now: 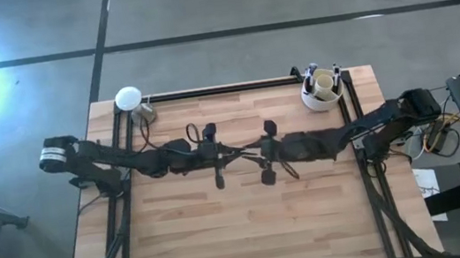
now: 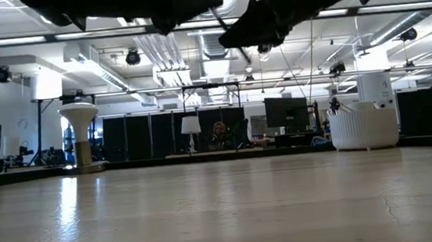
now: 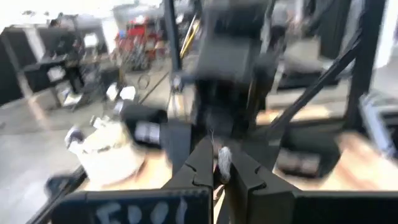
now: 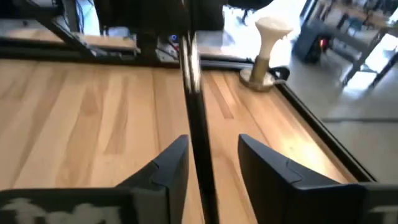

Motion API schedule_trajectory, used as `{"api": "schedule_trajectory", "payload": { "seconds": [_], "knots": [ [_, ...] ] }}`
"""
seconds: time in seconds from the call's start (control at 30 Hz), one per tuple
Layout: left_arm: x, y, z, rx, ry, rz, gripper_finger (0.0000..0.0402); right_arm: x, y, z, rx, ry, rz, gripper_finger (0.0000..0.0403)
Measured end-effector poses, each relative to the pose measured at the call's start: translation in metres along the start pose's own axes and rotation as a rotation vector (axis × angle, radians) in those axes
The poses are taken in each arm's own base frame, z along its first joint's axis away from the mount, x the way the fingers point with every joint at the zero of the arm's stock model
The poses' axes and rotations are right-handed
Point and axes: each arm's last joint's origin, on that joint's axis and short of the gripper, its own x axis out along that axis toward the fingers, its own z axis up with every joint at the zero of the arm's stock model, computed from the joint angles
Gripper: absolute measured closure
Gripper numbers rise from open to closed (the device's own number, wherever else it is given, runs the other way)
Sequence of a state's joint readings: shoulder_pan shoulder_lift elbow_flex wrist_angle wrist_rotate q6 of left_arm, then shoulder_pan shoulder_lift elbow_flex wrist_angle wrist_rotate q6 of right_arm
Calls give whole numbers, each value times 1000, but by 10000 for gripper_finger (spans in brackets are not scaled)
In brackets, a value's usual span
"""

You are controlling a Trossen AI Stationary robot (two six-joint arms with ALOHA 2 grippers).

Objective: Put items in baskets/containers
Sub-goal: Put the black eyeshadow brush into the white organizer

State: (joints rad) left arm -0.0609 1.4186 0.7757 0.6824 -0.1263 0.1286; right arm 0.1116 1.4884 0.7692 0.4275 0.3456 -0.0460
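Hanging mid-table between both arms, a dark brush (image 4: 198,124) stands clamped in the left gripper (image 3: 214,163), passing untouched between the released fingers of the right gripper (image 4: 214,162). Far right: cream-white cup (image 1: 323,90) holding brushes.

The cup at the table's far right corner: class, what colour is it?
Cream-white, the cup shows best in the high view.

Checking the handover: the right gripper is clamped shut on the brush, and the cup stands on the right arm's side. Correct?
Not quite. The right gripper is open, with the brush between its fingers, as the right wrist view shows. The cup is on that side.
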Motion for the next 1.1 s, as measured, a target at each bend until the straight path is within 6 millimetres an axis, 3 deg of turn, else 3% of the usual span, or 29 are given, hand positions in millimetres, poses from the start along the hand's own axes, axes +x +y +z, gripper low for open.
{"api": "schedule_trajectory", "payload": {
  "seconds": [0.2, 0.4, 0.63, 0.93, 1.1],
  "knots": [
    [-1, 1, -7, 15, 73, 27, 390, 2, 0, 21, -13, 93, 3, 245],
    [-1, 2, -8, 16, 82, 33, 390, 8, 2, 29, -25, 116, 6, 246],
    [-1, 3, -10, 19, 104, 50, 390, 8, 1, 37, -22, 98, 6, 289],
    [-1, 6, -10, -5, 105, 60, 390, 8, 1, 34, -52, 108, 10, 376],
    [0, 7, -11, -21, 106, 63, 381, 8, 1, 31, -54, 92, 10, 383]
  ]
}}
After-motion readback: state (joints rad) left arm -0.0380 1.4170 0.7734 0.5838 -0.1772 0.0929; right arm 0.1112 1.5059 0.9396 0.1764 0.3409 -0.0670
